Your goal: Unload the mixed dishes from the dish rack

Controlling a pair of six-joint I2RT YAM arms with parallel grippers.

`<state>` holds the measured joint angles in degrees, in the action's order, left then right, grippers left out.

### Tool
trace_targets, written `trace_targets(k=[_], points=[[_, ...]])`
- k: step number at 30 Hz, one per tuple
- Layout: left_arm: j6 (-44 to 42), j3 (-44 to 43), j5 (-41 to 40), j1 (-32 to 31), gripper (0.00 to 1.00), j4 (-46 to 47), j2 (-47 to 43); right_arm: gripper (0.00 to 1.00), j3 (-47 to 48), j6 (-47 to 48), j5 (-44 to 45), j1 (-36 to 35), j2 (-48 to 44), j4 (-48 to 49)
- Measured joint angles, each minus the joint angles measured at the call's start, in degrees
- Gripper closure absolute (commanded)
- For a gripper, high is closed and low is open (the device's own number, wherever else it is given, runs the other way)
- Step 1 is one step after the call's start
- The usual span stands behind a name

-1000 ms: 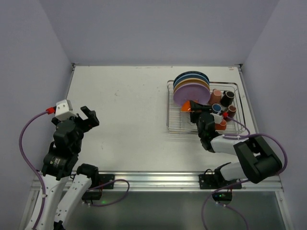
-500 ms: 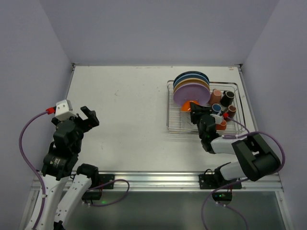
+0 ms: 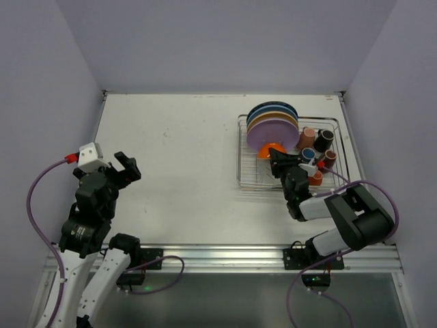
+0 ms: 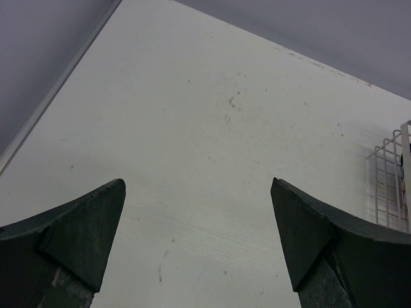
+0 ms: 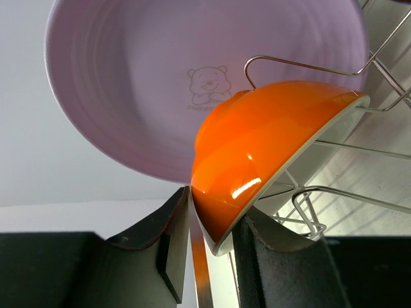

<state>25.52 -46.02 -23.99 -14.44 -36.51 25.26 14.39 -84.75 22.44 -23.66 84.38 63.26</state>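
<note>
White surface point(image 3: 171, 150), plain grey walls, mostly bare on the left. Seeing dish rack point(image 3: 240, 157) at far right of it, loaded. Plates point(image 3: 273, 113) upright on edge in the zigzag dividers, hence the tight fan, with lilac plate point(image 5: 160, 77) frontmost. Mugs point(image 3: 307, 139) bunched in the right section; not counting them, arm partly in the way.

Reading orange bowl point(image 5: 257, 147) as the current pick. Tipped on its side in front of the lilac plate and propped on rack wires, so rim presented edge-on toward the arm. Explains the approach: right gripper point(image 5: 209, 250) low, from the near side, fingers straddling the rim, one on the orange outside, one on the white inside. Looks like a gap left between the pads, so calling it still closing on the bowl rim, not pinched yet. Not lifted yet, bowl resting on wire.

Left gripper point(image 4: 199, 218) spread wide, holding nothing, parked over bare surface well apart from the rack. Presumably kept out of the way, or ready for a handover; can't say which.

Bowl itself: glossy orange outer, white inner, thin rim, small next to the plate. Hard slick glaze, so expecting slip risk on a rim pinch. Wire hoop point(image 5: 302, 64) just above the bowl's top edge, so worth drawing out toward the near side rather than straight up. Faint bear print on the lilac plate; touching the bowl or just behind it, can't tell.
</note>
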Motion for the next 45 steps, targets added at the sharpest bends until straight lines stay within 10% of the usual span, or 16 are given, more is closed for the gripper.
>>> trace_targets(k=[45], points=[[0.02,0.00,-0.02,-0.66,0.00,0.00,-1.18,1.00,-1.86,6.27,-4.70,0.00,-1.36,3.63]])
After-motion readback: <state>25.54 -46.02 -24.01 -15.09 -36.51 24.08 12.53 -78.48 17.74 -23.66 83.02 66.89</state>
